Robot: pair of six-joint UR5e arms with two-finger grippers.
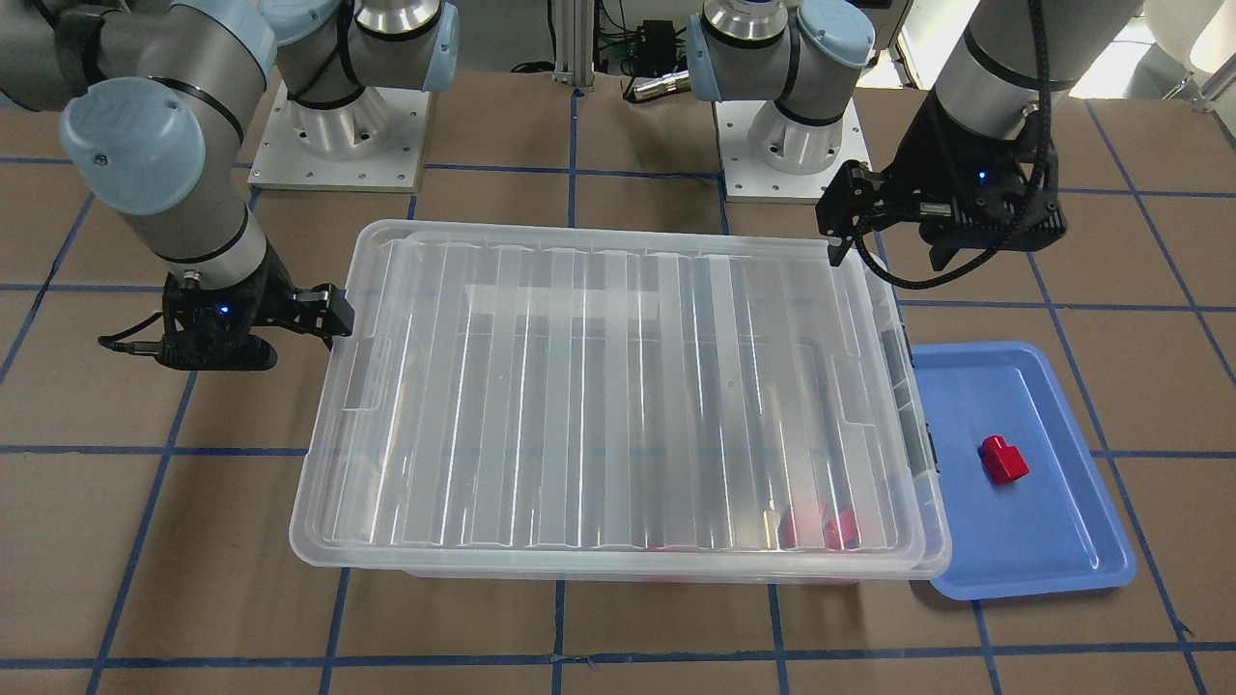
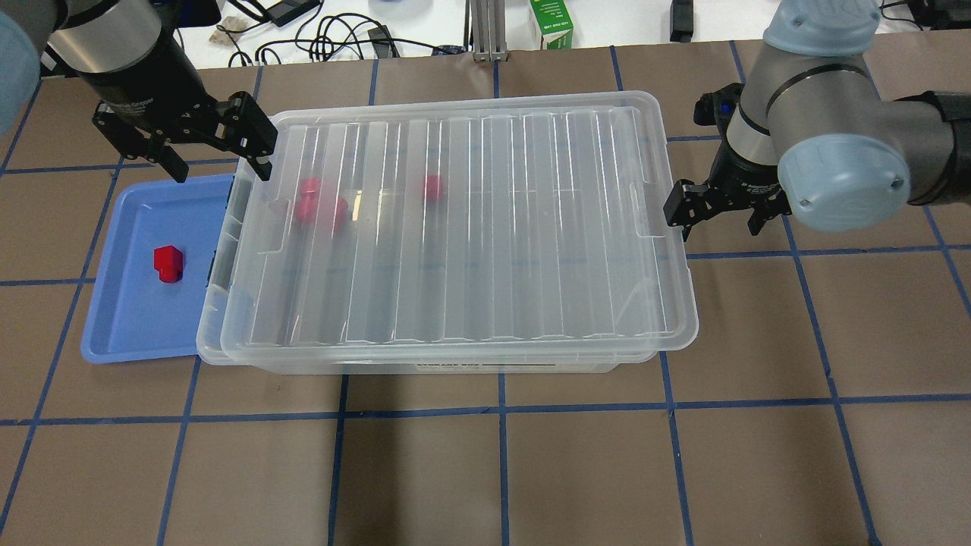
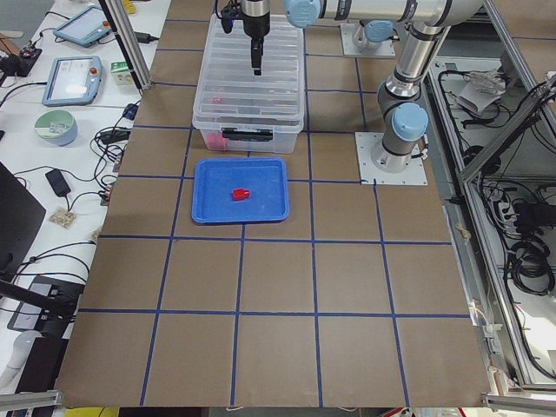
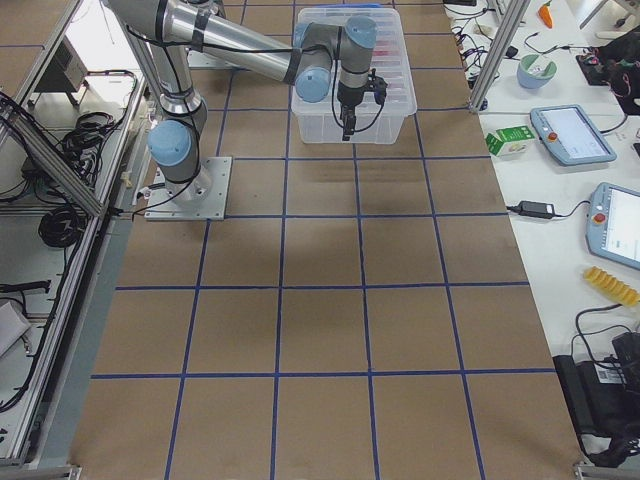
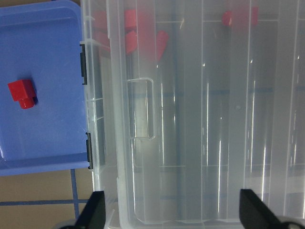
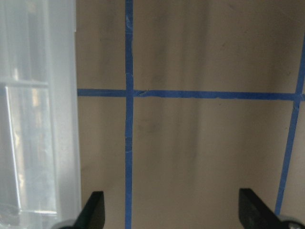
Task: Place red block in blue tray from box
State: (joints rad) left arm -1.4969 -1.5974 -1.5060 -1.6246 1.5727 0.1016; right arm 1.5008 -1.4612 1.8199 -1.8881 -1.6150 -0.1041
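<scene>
Left claw and right claw point down, spread wide (both empty).

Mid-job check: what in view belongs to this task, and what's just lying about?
Job: red block, lying in the blue tray; box, lid on; spare red blocks inside it.
Lying about: green carton, cables, pendants on the side benches.

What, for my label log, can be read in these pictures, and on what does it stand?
No text reads clearly.
Dark strip label on the box: too blurred to read.
Green carton behind the table: print too small.
Grey lettering on the left arm, at its black wrist: blurred.
</scene>
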